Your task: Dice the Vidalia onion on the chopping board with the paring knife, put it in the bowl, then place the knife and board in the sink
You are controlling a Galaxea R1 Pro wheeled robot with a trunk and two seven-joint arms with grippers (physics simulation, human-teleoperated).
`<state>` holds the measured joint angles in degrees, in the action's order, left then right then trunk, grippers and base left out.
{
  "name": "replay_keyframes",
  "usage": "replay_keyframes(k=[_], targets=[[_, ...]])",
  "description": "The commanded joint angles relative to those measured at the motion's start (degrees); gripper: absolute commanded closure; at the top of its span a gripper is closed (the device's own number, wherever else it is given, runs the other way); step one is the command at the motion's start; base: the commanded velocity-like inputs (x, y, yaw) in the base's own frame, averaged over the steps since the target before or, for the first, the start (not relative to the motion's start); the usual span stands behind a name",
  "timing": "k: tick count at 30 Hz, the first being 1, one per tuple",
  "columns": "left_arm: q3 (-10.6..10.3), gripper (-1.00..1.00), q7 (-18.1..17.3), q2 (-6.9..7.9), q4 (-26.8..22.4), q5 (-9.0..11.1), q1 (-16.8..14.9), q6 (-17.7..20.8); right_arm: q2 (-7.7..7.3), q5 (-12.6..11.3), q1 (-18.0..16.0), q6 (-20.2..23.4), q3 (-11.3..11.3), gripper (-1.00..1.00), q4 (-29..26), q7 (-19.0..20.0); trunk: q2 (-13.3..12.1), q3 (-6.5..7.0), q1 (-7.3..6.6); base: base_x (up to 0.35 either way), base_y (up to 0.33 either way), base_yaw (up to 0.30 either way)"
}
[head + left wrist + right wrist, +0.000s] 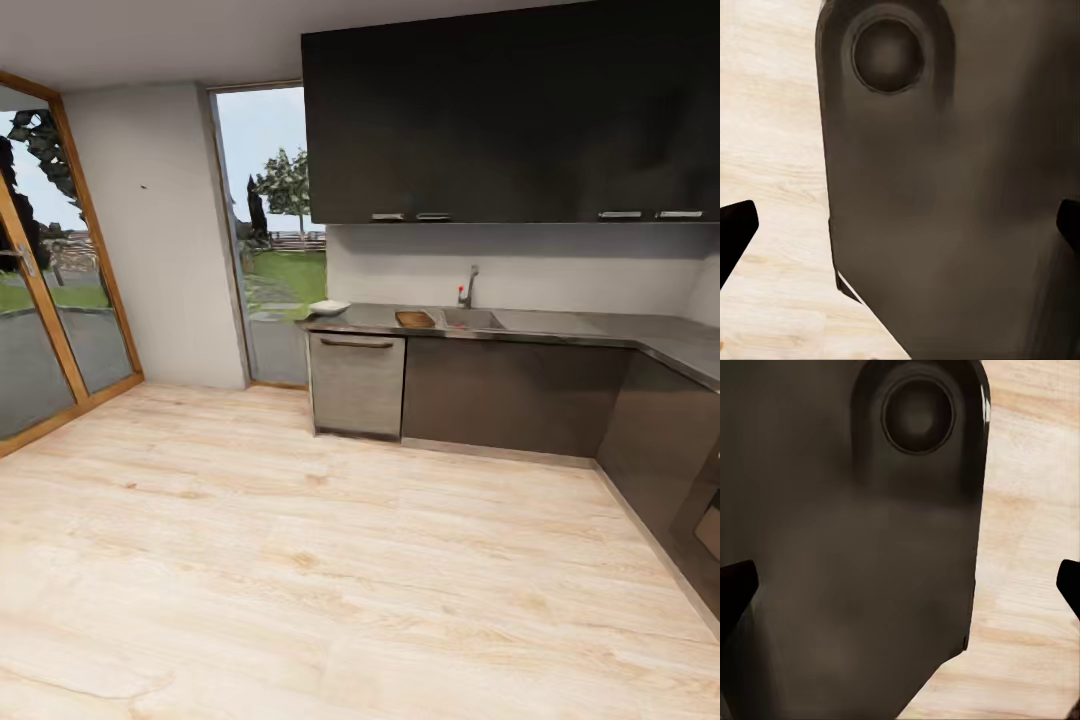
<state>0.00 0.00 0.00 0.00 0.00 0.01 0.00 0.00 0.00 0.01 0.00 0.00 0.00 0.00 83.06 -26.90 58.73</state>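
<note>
Two grippers hang near the robot's body above the floor (300, 560), fingers spread wide, holding nothing: left gripper (900, 225), right gripper (900, 585). Well ahead, across the kitchen, lies the countertop (610, 328). On it, the sink (472, 319) sits just right of the board (415, 319); the bowl (329, 307) lies further left. Neither arm is judged nearer.

Glass doors (50, 270), dishwasher (357, 385)
</note>
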Motion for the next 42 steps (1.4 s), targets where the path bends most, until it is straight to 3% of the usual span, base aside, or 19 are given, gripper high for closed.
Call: replay_keyframes(k=[1, 5, 15, 34, 41, 42], targets=[[0.1, -1.0, 0.1, 0.33, -0.3, -0.3, 0.3, -0.3, 0.33, 0.3, 0.0, -0.3, 0.2, -1.0, -0.3, -0.2, 0.0, -0.03, 0.0, 0.0, 0.0, 0.0], [0.1, -1.0, 0.1, 0.88, -0.8, -0.5, 0.3, -0.4, 1.44, 0.3, 0.0, -0.3, 0.2, -1.0, -1.5, -0.2, 0.0, -0.03, 0.0, 0.0, 0.0, 0.0], [0.2, -1.0, 0.1, 2.23, -1.4, -0.5, 0.3, -0.4, 2.05, 0.3, 0.0, -0.4, 0.2, -1.0, -3.8, -0.2, 0.0, -0.03, 0.0, 0.0, 0.0, 0.0], [0.8, -1.0, 0.4, 2.44, -6.6, 0.5, 0.3, -0.3, 1.5, 0.3, 0.0, -6.0, 0.1, -1.0, -9.5, -0.6, 0.0, -0.03, 0.0, 0.0, 0.0, 0.0], [1.0, -1.0, 1.9, 2.12, -8.9, 1.4, 0.3, -0.4, -0.26, 0.3, 0.0, -7.3, 0.1, -1.0, -11.8, -0.9, 0.0, -0.03, 0.0, 0.0, 0.0, 0.0], [1.0, -1.0, 3.2, 2.08, -36.2, 1.4, 0.3, -0.4, -0.37, 0.3, 0.0, -7.4, 0.1, -1.0, -38.8, -0.9, 0.0, -0.03, 0.0, 0.0, 0.0, 0.0]])
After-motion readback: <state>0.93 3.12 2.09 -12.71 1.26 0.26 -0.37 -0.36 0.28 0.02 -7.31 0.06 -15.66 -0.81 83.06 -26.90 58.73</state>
